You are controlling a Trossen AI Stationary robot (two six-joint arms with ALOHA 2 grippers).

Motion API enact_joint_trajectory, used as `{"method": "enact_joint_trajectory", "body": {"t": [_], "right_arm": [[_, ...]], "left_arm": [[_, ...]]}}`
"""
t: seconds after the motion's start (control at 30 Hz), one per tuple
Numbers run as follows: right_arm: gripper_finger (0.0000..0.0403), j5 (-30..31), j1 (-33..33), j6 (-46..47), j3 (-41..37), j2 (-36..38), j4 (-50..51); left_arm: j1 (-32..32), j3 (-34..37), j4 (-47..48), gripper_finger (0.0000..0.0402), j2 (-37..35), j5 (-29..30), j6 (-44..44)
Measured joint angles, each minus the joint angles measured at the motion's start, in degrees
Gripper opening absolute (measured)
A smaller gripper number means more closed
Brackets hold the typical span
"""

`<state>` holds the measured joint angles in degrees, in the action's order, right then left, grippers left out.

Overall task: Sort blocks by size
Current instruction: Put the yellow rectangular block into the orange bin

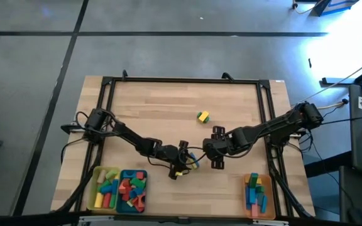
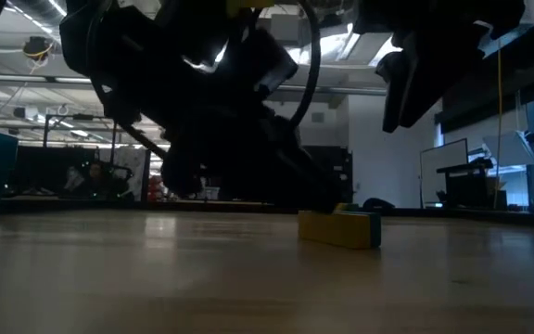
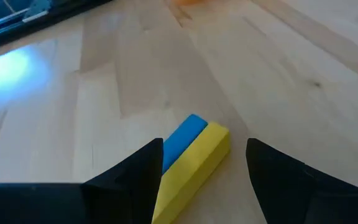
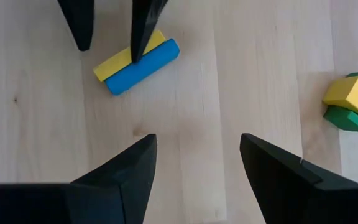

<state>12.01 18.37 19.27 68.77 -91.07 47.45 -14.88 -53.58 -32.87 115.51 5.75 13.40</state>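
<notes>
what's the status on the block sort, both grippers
Left gripper open, over the yellow bar and blue bar, not gripping. Right gripper open, empty, alongside. Yellow-and-green pair loose mid-table. Nothing in the way.

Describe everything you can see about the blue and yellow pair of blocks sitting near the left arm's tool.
The pair is a long yellow bar block and a blue bar block with rounded edges, similar in length, both matte and solid-coloured, looking like painted wood or foam. They lie flat, side by side and touching along their long faces, on the light wooden table near its middle front. The open left tool straddles them, one finger overlapping the yellow bar in the right wrist view; actual contact cannot be told.
</notes>
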Motion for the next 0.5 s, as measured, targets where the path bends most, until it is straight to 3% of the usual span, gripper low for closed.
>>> {"method": "enact_joint_trajectory", "body": {"t": [0.5], "right_arm": [[0.0232, 0.0, 0.0, -0.02, 0.0, 0.0, -0.62]], "left_arm": [[-0.18, -0.02, 2.24, 0.021, 0.42, 0.38, -0.24]]}}
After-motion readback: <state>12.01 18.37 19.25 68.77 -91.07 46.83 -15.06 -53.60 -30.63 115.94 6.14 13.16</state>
